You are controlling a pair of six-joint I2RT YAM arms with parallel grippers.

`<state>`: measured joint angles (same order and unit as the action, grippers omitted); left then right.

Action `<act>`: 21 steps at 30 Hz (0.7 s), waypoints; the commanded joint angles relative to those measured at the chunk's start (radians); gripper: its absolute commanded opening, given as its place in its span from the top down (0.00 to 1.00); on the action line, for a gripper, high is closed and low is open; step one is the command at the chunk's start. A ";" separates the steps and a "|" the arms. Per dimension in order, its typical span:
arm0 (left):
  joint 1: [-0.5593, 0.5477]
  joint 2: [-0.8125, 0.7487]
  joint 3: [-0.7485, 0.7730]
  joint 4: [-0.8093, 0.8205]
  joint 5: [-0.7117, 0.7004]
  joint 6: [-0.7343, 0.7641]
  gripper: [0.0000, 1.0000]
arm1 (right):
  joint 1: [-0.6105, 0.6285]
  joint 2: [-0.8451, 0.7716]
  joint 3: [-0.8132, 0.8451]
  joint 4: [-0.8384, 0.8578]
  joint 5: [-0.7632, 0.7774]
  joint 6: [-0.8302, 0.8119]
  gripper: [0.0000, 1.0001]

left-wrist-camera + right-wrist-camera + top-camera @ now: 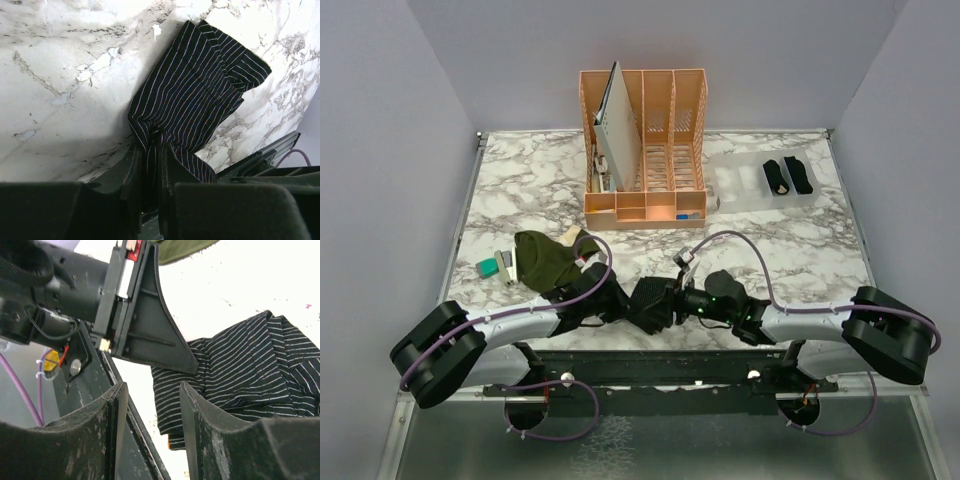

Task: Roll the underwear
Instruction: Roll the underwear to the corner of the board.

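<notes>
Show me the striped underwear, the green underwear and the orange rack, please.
striped underwear (pixel 195 95): left wrist view, middle of the spread cloth.
green underwear (pixel 544 261): top view, centre of the bunched cloth.
orange rack (pixel 640 218): top view, its low front wall.

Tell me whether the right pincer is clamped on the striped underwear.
No, the right pincer stands open and empty near the striped underwear, which the left pincer clamps.
</notes>
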<state>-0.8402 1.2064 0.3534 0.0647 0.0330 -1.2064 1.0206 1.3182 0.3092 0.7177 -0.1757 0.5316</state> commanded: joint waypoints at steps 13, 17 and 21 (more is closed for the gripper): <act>-0.005 -0.050 0.001 -0.139 -0.074 0.055 1.00 | 0.007 -0.033 0.166 -0.285 0.048 -0.089 0.45; -0.006 -0.048 0.017 -0.169 -0.087 0.060 1.00 | 0.119 -0.076 0.143 -0.244 0.221 -0.291 0.44; -0.006 -0.030 0.051 -0.216 -0.104 0.075 1.00 | 0.142 -0.112 0.142 -0.247 0.359 -0.288 0.40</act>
<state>-0.8402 1.1603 0.3695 -0.0341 -0.0029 -1.1725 1.1450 1.2522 0.4511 0.4763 -0.0109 0.3176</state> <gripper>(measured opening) 0.158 0.584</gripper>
